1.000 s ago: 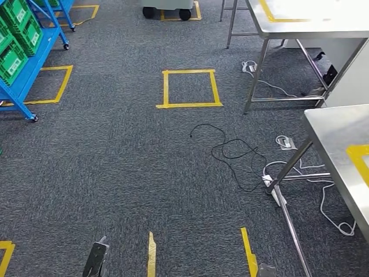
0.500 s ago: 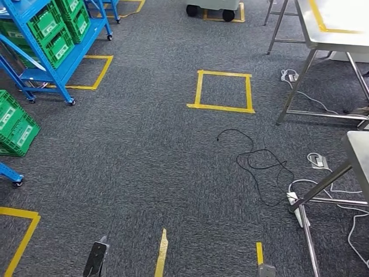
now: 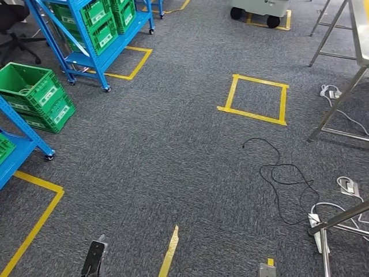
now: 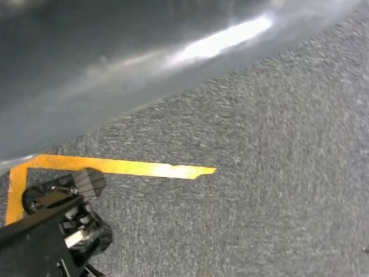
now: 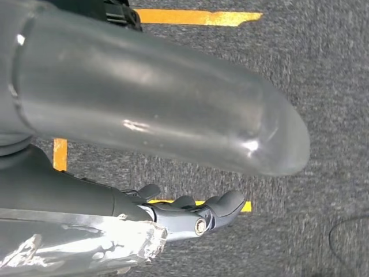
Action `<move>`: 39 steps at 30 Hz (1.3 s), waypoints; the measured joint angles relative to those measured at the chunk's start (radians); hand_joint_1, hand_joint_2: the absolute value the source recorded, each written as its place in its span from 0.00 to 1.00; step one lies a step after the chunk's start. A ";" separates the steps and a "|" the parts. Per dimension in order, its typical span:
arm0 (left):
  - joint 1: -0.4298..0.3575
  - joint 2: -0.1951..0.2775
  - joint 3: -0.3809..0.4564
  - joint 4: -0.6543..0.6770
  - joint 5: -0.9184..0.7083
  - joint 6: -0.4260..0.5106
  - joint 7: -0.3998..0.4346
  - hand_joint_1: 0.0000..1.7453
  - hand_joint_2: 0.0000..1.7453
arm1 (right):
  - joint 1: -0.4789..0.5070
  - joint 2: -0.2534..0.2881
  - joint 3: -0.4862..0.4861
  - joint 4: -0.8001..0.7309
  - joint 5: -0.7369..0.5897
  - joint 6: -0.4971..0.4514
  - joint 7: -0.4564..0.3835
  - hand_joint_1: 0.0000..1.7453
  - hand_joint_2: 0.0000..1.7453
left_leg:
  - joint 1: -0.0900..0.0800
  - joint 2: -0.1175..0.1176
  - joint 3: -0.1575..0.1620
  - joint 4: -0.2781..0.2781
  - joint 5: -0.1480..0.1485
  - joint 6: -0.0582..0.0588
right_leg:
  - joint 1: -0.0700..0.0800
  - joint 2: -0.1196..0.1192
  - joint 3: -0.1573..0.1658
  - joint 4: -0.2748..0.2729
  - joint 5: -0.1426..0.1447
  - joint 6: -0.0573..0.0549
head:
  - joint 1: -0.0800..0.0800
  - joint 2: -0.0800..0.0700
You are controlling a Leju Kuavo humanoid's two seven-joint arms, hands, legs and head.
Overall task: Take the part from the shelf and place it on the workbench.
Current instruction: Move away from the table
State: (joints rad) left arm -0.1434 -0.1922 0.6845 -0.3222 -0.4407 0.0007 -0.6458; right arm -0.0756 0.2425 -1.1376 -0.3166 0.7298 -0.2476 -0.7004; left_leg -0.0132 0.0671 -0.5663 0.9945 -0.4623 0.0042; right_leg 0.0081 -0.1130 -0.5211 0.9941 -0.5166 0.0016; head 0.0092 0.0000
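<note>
Blue shelves (image 3: 89,55) holding green crates (image 3: 102,26) stand at the far left in the head view. I cannot make out a part inside the crates. The steel workbench (image 3: 360,29) is at the far right edge. My right hand (image 5: 143,115) hangs over the carpet with its thick grey thumb and bent dark fingers (image 5: 217,205), holding nothing. My left hand (image 4: 109,63) is a blurred grey surface close to the camera, and its fingers are hidden.
A green crate (image 3: 37,95) sits on the floor beside a second blue shelf (image 3: 17,144) at the left edge. Yellow tape squares (image 3: 256,98) mark the grey carpet. Black and white cables (image 3: 282,179) and a power strip lie near the bench legs (image 3: 341,216) on the right.
The whole picture has slid to the right, so the camera has turned left. The blue shelves and crates have come further into view and the workbenches have slipped toward the right edge.
</note>
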 joint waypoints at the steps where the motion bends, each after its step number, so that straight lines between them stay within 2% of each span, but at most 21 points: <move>1: 0.003 0.000 0.000 -0.001 0.001 0.000 0.000 0.00 0.00 | -0.002 0.000 0.001 0.000 0.000 0.000 0.000 0.00 0.00 | 0.001 -0.011 0.001 -0.004 0.002 0.006 | -0.002 -0.001 0.001 0.002 -0.005 0.006 | 0.000 0.000; 3: 0.004 -0.002 0.000 -0.004 0.002 -0.001 0.000 0.00 0.00 | -0.004 -0.001 0.002 0.000 0.000 0.000 0.000 0.00 0.00 | 0.006 -0.035 0.005 -0.011 0.008 0.018 | -0.006 0.039 -0.016 0.045 -0.037 0.017 | 0.003 0.000; 5: 0.001 -0.004 0.001 -0.007 0.005 -0.003 0.000 0.00 0.00 | -0.003 -0.002 0.003 0.000 0.000 0.000 0.000 0.00 0.00 | 0.009 -0.059 0.005 -0.013 0.011 0.025 | -0.010 0.093 -0.075 0.166 -0.096 0.023 | 0.009 0.000; 6: 0.001 -0.005 0.001 -0.007 0.006 -0.003 0.000 0.00 0.00 | -0.002 -0.003 0.003 0.000 0.000 0.000 0.000 0.00 0.00 | 0.008 -0.072 0.004 -0.012 0.012 0.026 | -0.011 0.104 -0.111 0.234 -0.120 0.025 | 0.011 0.000; 8: 0.004 -0.006 0.001 -0.007 0.008 -0.004 0.000 0.00 0.00 | 0.002 -0.005 0.003 0.000 0.000 0.000 0.000 0.00 0.00 | 0.008 -0.099 0.004 -0.011 0.012 0.027 | -0.012 0.111 -0.148 0.287 -0.116 0.026 | 0.012 0.000; 10: 0.005 -0.006 0.001 -0.007 0.008 -0.004 0.000 0.00 0.00 | 0.002 -0.007 0.003 0.000 0.000 0.000 0.000 0.00 0.00 | 0.009 -0.126 0.006 -0.009 0.011 0.025 | -0.015 0.124 -0.113 0.191 -0.041 0.026 | 0.013 0.000; 11: 0.005 -0.007 0.001 -0.008 0.009 -0.004 0.000 0.00 0.00 | 0.002 -0.007 0.003 0.000 0.000 0.000 0.000 0.00 0.00 | 0.008 -0.138 0.006 -0.008 0.010 0.022 | -0.018 0.149 -0.083 0.122 -0.009 0.025 | 0.013 0.000; 14: 0.004 -0.008 0.001 -0.010 0.010 -0.004 0.000 0.00 0.00 | 0.001 -0.008 0.004 0.000 -0.001 0.000 0.000 0.00 0.00 | 0.009 -0.171 -0.005 -0.001 0.012 0.005 | -0.025 0.204 -0.031 0.018 0.018 0.018 | 0.012 0.000; 16: 0.008 -0.007 0.001 -0.012 0.011 -0.004 0.000 0.00 0.00 | 0.002 -0.008 0.004 0.000 -0.002 -0.001 0.000 0.00 0.00 | 0.014 -0.186 -0.012 -0.001 0.015 -0.007 | -0.023 0.185 -0.029 0.012 0.022 0.007 | 0.012 0.000; 18: 0.010 -0.007 0.001 -0.014 0.012 -0.004 0.000 0.00 0.00 | 0.001 -0.008 0.006 0.000 -0.003 -0.001 0.000 0.00 0.00 | 0.013 -0.151 -0.029 0.033 -0.010 -0.017 | -0.023 0.159 -0.024 0.004 0.026 -0.006 | 0.007 0.000; 20: 0.009 -0.007 0.001 -0.015 0.014 -0.003 0.000 0.00 0.00 | 0.003 -0.008 0.008 0.000 -0.004 -0.001 0.000 0.00 0.00 | 0.013 -0.096 -0.081 0.144 -0.073 -0.024 | -0.021 0.128 -0.021 0.000 0.025 -0.017 | 0.002 0.000; 22: 0.010 -0.007 0.001 -0.015 0.015 -0.003 0.000 0.00 0.00 | 0.006 -0.009 0.008 0.000 -0.004 -0.002 0.000 0.00 0.00 | 0.016 -0.079 -0.139 0.265 -0.120 -0.030 | -0.018 0.097 -0.021 0.001 0.022 -0.022 | 0.001 0.000; 23: 0.012 -0.007 0.001 -0.015 0.016 -0.003 0.000 0.00 0.00 | 0.006 -0.009 0.009 0.000 -0.005 -0.002 0.000 0.00 0.00 | 0.018 -0.076 -0.147 0.284 -0.117 -0.031 | -0.018 0.083 -0.021 0.001 0.020 -0.022 | 0.001 0.000; 25: 0.015 -0.007 0.001 -0.016 0.018 -0.002 0.000 0.00 0.00 | 0.005 -0.009 0.010 0.000 -0.007 -0.003 0.000 0.00 0.00 | 0.019 -0.066 -0.104 0.207 -0.062 -0.029 | -0.017 0.059 -0.017 0.001 0.017 -0.020 | 0.001 0.000; 27: 0.015 -0.007 0.001 -0.020 0.019 -0.001 0.000 0.00 0.00 | 0.004 -0.009 0.013 0.000 -0.008 -0.003 0.000 0.00 0.00 | 0.013 -0.023 -0.029 0.069 -0.009 -0.021 | -0.013 0.040 -0.011 0.003 0.011 -0.014 | 0.000 0.000; 29: 0.013 -0.008 0.000 -0.023 0.019 -0.001 0.000 0.00 0.00 | 0.004 -0.009 0.017 0.000 -0.009 -0.004 0.000 0.00 0.00 | 0.005 0.008 0.003 0.005 0.001 -0.010 | -0.008 0.022 -0.007 0.003 0.006 -0.004 | 0.000 0.000; 31: 0.015 -0.008 0.000 -0.025 0.021 -0.001 0.000 0.00 0.00 | 0.002 -0.009 0.019 0.000 -0.010 -0.004 0.000 0.00 0.00 | 0.003 -0.008 0.003 -0.002 0.000 0.002 | -0.007 0.004 -0.003 0.001 0.001 0.006 | -0.001 0.000; 34: 0.016 -0.009 0.000 -0.028 0.025 0.000 0.000 0.00 0.00 | -0.001 -0.009 0.024 0.000 -0.012 -0.004 0.000 0.00 0.00 | 0.011 -0.040 0.011 -0.012 0.004 0.019 | -0.012 0.054 -0.030 0.066 -0.042 0.022 | 0.005 0.000; 35: 0.016 -0.010 0.000 -0.029 0.025 0.000 0.000 0.00 0.00 | -0.001 -0.010 0.025 0.000 -0.014 -0.004 0.000 0.00 0.00 | 0.011 -0.049 0.012 -0.012 0.003 0.022 | -0.014 0.082 -0.061 0.129 -0.072 0.025 | 0.009 0.000; 37: 0.016 -0.012 -0.001 -0.031 0.027 0.001 0.000 0.00 0.00 | 0.002 -0.010 0.027 0.000 -0.018 -0.005 0.000 0.00 0.00 | 0.010 -0.072 0.012 -0.012 0.001 0.028 | -0.016 0.107 -0.135 0.264 -0.120 0.028 | 0.013 0.000; 39: 0.019 -0.012 -0.001 -0.031 0.028 0.001 0.000 0.00 0.00 | 0.006 -0.011 0.028 0.000 -0.020 -0.005 0.000 0.00 0.00 | 0.010 -0.098 0.016 -0.011 -0.002 0.027 | -0.017 0.112 -0.159 0.283 -0.096 0.028 | 0.014 0.000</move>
State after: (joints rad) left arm -0.1240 -0.2047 0.6836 -0.3529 -0.4123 0.0018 -0.6458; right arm -0.0701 0.2314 -1.1098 -0.3170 0.7100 -0.2522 -0.7004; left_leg -0.0031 -0.0307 -0.5499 0.9839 -0.4638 0.0315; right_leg -0.0087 -0.0014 -0.6802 1.2772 -0.6122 0.0298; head 0.0230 0.0000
